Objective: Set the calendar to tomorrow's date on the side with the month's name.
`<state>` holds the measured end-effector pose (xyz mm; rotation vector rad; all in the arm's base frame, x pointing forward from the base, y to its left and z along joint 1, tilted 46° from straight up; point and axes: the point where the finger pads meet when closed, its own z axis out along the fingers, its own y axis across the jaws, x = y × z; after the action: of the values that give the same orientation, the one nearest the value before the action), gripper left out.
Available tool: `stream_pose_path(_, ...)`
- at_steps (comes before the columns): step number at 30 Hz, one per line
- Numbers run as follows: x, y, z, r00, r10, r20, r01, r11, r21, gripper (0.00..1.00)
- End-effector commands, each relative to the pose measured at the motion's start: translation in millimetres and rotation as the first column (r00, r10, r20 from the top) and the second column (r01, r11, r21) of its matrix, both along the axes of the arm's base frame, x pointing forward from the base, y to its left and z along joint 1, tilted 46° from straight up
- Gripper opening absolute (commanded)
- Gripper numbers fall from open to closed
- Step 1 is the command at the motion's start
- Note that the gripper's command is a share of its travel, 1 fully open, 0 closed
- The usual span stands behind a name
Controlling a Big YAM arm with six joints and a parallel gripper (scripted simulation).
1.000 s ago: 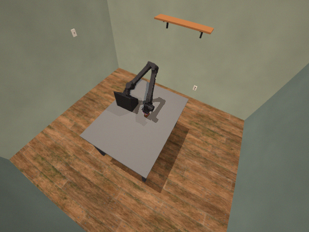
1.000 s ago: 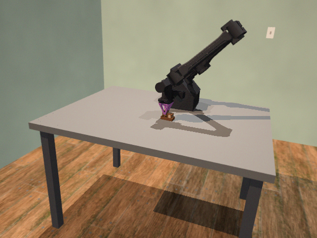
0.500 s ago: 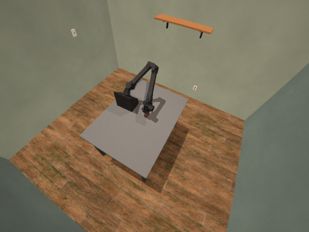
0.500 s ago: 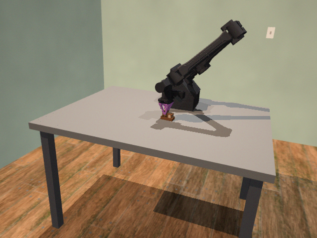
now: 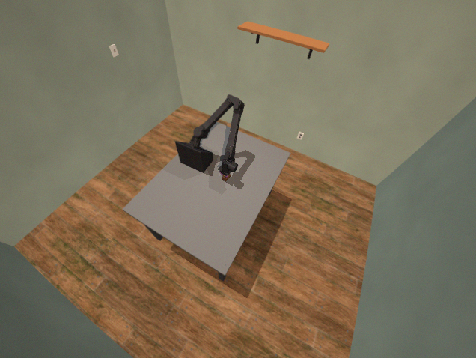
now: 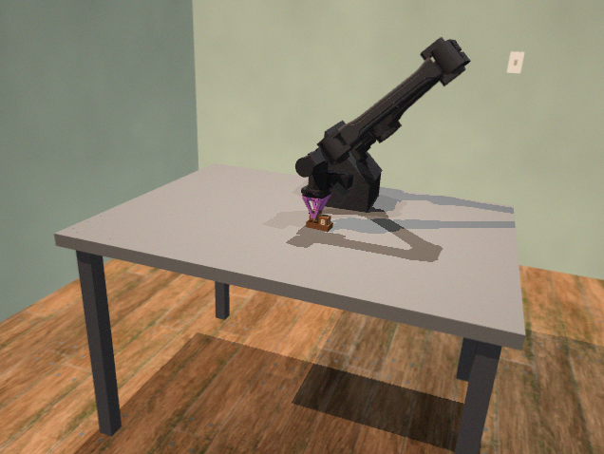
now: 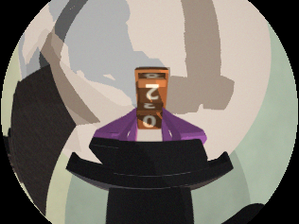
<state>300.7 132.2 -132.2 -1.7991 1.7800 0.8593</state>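
Observation:
A small brown calendar tray [image 6: 319, 224] lies flat on the grey table in front of the arm's base. It also shows in the wrist view [image 7: 150, 76], with two orange-brown cubes in it, in a row. The nearer cube [image 7: 149, 120] shows a 0 on top. The farther cube [image 7: 150, 95] shows a 2 on top. My gripper [image 7: 149, 111], with purple fingers, points straight down over the tray and is shut on the nearer cube. In the exterior view the gripper [image 6: 314, 211] covers the left cube; the right cube [image 6: 324, 220] shows a round digit, too small to read. The month's name is not visible.
The arm's black base [image 6: 358, 187] stands right behind the tray. The dark flat shape at the table's edge is the base itself. The table's near edge [image 6: 292, 288] is far from the tray.

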Motion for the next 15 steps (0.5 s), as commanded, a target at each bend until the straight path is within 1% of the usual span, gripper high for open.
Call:
stream_pose_path(1,11.8,2.4,1.8,1.0,0.007,0.014,-0.007,1.0,0.005,0.26)
stream_pose_path(10,12.9,4.9,2.1,1.0,0.01,0.02,-0.01,1.0,0.005,0.26)
stream_pose_path(15,13.4,6.2,-1.8,1.0,0.005,0.021,-0.005,1.0,0.005,0.26)
